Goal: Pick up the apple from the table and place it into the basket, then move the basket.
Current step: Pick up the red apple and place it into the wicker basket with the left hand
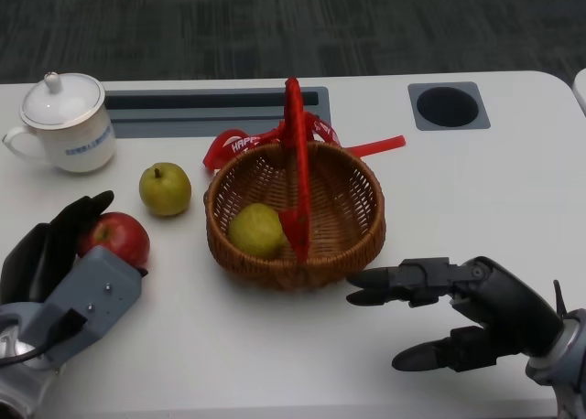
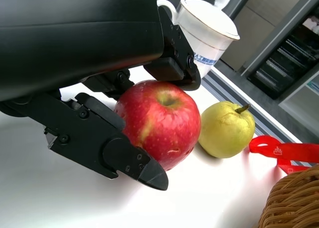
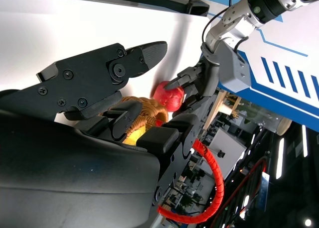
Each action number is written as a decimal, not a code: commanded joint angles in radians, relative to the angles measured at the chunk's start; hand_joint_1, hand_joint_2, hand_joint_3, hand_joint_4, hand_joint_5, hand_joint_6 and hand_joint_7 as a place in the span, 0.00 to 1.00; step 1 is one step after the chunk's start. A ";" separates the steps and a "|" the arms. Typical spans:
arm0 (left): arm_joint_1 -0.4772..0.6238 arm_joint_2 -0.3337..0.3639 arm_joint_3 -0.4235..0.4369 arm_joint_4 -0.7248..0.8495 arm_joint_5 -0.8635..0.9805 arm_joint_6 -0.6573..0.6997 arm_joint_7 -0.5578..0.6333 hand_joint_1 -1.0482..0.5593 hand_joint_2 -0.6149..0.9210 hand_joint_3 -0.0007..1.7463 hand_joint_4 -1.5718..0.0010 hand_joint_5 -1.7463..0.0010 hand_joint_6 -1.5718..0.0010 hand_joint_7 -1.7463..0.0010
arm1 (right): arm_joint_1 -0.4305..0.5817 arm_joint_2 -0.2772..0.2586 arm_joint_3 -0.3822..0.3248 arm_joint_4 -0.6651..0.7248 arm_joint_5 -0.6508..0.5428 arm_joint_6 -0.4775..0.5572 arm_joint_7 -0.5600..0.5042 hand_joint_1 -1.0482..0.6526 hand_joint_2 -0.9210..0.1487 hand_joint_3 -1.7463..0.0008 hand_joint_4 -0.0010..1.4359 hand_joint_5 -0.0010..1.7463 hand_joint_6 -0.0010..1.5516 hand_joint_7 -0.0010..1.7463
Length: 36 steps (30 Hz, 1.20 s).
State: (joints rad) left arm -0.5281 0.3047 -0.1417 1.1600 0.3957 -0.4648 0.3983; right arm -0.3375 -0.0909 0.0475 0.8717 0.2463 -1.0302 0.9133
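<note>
The risk I see is the apple (image 1: 116,239) rolling or slipping out as I lift: it is round and smooth, it sits on the table (image 1: 275,364) at the lower left of the head frame, and my left hand (image 1: 46,254) is only cupped around it, fingers (image 2: 124,158) touching its near side and another finger over its top in the left wrist view. I judge the grasp not yet firm. A nudge could also send it into the pear (image 1: 165,188) just beside it, toward the cup (image 1: 62,122) at the upper left. On the way over, the apple could catch the rim or red handle of the basket (image 1: 293,213), centre frame, which already holds 1 yellow-green fruit (image 1: 257,230). My right hand (image 1: 439,314), lower right, holds nothing, fingers spread apart, just beside the basket without touching it
</note>
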 commanded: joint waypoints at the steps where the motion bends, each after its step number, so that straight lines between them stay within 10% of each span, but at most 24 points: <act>1: 0.029 0.009 -0.049 -0.009 0.063 0.069 0.074 0.54 0.96 0.00 0.27 0.98 0.34 0.98 | 0.011 -0.013 -0.014 -0.018 0.034 -0.004 0.015 0.38 0.09 1.00 0.55 0.00 0.42 0.00; 11: 0.157 0.045 -0.031 -0.256 0.039 -0.035 0.112 0.52 0.97 0.00 0.28 1.00 0.34 1.00 | 0.008 -0.008 -0.017 -0.009 0.055 -0.005 0.038 0.37 0.06 1.00 0.55 0.00 0.42 0.00; 36: 0.456 0.004 0.173 -1.096 -0.238 -0.077 -0.242 0.53 0.96 0.00 0.25 1.00 0.34 1.00 | -0.042 0.008 -0.021 0.068 0.016 -0.040 0.024 0.34 0.02 1.00 0.55 0.00 0.42 0.00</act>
State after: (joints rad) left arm -0.0697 0.3094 0.0253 0.1102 0.1844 -0.5388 0.1787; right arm -0.3688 -0.0800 0.0406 0.9318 0.2579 -1.0591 0.9429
